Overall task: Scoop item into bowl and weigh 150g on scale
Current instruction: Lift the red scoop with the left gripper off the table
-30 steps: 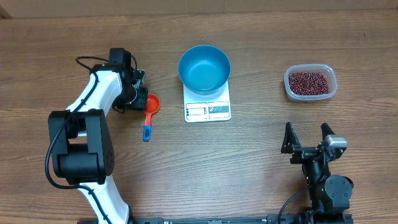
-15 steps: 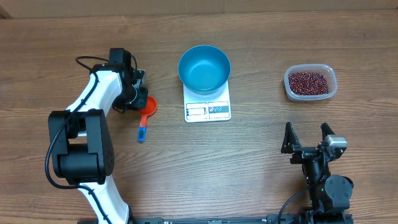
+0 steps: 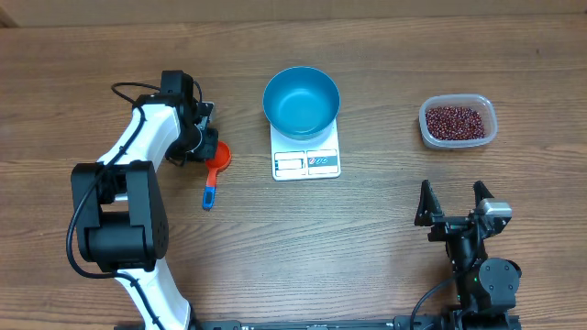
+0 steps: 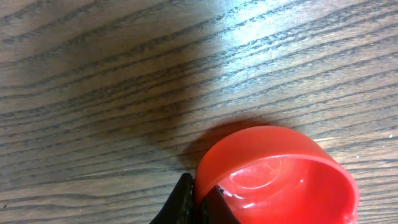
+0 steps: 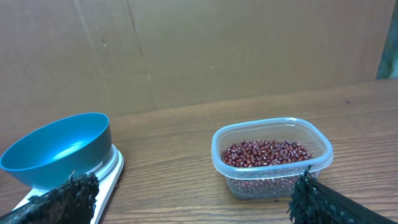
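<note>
A red scoop point(image 3: 218, 156) with a blue handle point(image 3: 210, 193) lies on the table left of the scale. My left gripper point(image 3: 204, 147) is shut on the scoop's cup rim point(image 4: 200, 180), one dark fingertip point(image 4: 185, 200) outside the wall and one inside. The blue bowl point(image 3: 301, 101) stands on the white scale point(image 3: 306, 162). The item, dark red beans point(image 3: 455, 120), fills a clear tub point(image 3: 490, 130) at the right. My right gripper point(image 3: 454, 213) stands open near the front right with nothing in it, facing the beans point(image 5: 264, 153), bowl point(image 5: 59, 149) and scale point(image 5: 107, 173).
The left arm's black base point(image 3: 213, 324) and white links point(image 3: 142, 137) take up the left side. A brown cardboard wall point(image 5: 217, 43) rises behind the table. Bare wood lies between the scale and the tub.
My left gripper has shut on the scoop's rim. The red cup shifted slightly left and the blue handle swung left with it. The right arm has not moved.
</note>
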